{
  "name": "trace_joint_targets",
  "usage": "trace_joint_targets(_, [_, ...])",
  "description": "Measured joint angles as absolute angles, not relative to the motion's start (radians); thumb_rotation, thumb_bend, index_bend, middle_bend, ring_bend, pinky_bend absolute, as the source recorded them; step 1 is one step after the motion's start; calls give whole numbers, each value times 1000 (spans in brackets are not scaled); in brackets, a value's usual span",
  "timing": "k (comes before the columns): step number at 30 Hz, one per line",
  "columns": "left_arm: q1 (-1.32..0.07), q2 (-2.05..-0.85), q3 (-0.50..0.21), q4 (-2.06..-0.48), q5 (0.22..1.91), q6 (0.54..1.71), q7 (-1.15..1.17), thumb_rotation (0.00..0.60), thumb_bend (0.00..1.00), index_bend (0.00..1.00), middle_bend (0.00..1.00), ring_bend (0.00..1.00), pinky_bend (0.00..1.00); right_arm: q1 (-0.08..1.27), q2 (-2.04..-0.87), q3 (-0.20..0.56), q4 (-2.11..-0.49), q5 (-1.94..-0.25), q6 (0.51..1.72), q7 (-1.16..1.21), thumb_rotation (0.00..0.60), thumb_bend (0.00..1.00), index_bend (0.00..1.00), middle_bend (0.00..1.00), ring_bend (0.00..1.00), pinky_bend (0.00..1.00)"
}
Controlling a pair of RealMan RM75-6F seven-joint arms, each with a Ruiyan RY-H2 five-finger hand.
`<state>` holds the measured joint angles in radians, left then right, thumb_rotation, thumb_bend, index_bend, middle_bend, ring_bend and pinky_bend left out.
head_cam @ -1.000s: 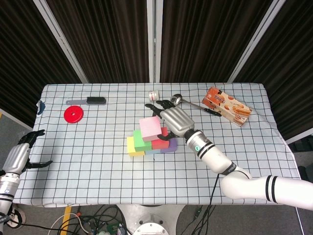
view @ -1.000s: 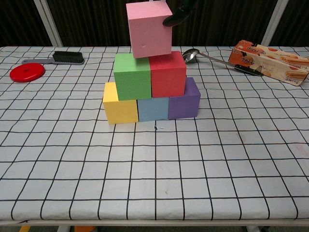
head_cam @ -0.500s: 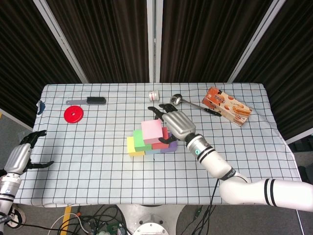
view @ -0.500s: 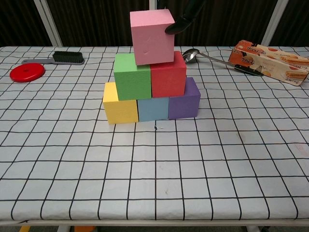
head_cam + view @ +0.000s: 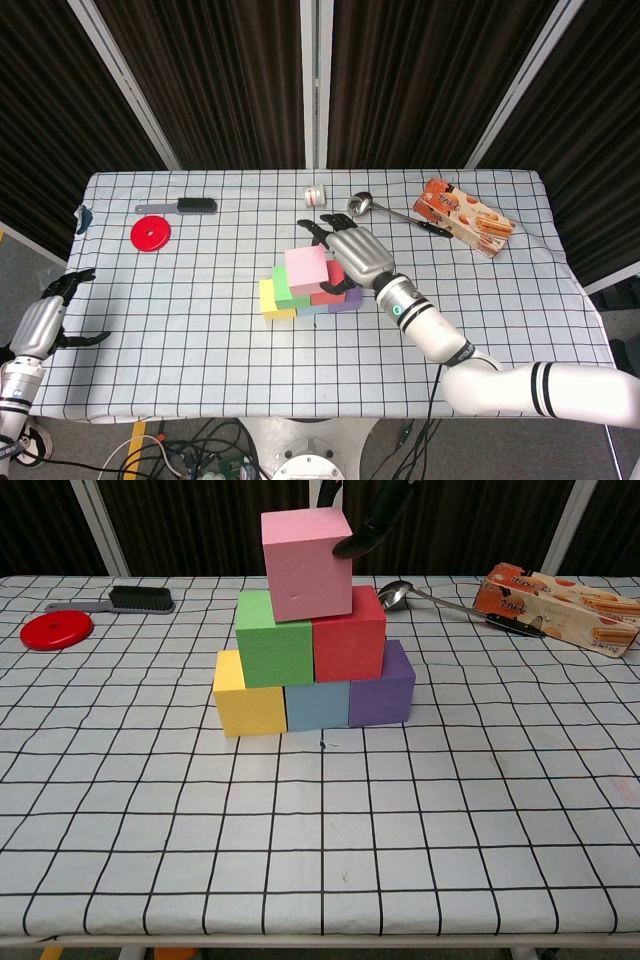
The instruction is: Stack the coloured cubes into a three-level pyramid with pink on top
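Note:
The pink cube (image 5: 306, 265) (image 5: 305, 565) sits slightly tilted on top of the green cube (image 5: 273, 640) and the red cube (image 5: 348, 635). Below them stand the yellow cube (image 5: 248, 705), the blue cube (image 5: 316, 705) and the purple cube (image 5: 382, 690) in a row. My right hand (image 5: 358, 255) holds the pink cube from its right and back side, and a dark fingertip (image 5: 358, 544) touches its upper right edge. My left hand (image 5: 42, 322) hangs open over the table's left edge, near the front, holding nothing.
A red disc (image 5: 150, 234) and a black brush (image 5: 190, 206) lie at the back left. A small white roll (image 5: 316, 194), a metal spoon (image 5: 362, 203) and an orange biscuit box (image 5: 465, 217) lie behind and to the right of the stack.
The pink cube came down onto the green and red cubes, then shifted slightly left with my right hand still on it. My left hand has barely moved.

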<state>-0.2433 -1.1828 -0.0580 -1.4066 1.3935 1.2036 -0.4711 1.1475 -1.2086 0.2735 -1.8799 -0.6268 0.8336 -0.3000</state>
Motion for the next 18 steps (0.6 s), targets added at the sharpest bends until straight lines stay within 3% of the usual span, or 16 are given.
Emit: trace_joint_targets(18, [-241, -1190, -64, -1399, 1395, 1210, -467, 600, 59, 111, 142, 53, 82, 1160, -1219, 263, -1879, -615, 848, -298, 600, 281, 0, 402, 0, 0])
